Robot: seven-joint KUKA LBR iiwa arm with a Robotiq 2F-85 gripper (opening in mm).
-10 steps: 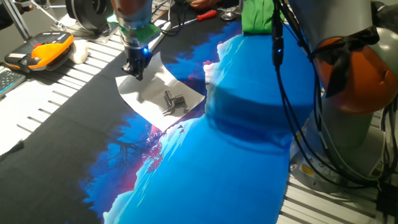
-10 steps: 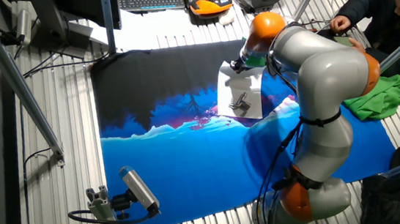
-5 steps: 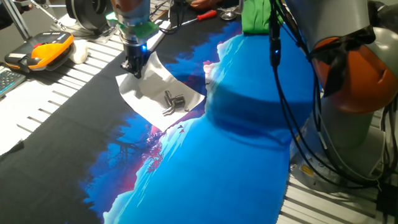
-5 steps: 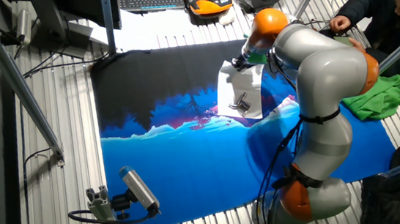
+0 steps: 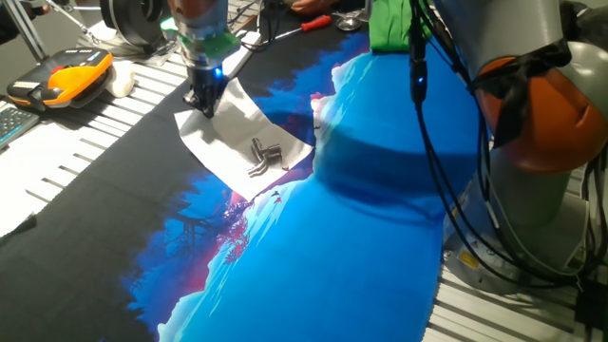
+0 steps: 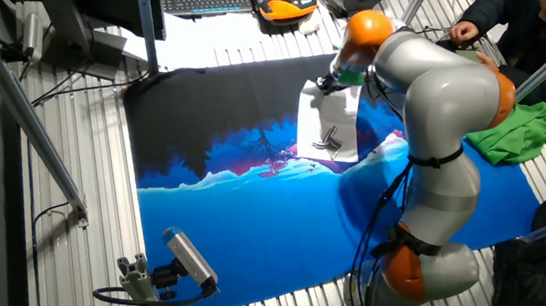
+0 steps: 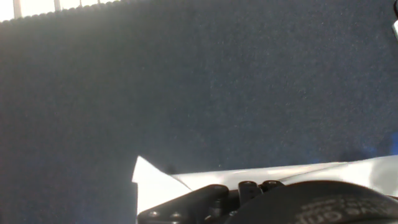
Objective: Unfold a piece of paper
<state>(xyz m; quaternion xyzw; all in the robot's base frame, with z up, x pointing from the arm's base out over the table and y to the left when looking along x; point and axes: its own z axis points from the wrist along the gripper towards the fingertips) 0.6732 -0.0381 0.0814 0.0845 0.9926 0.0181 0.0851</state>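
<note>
Pinching the far edge of the piece of paper [image 5: 237, 138], the gripper [image 5: 203, 103] has its jaws closed on it; a metal clip [image 5: 264, 155] rests on the paper, which lies on the cloth [image 5: 361, 237] over the bench.
</note>
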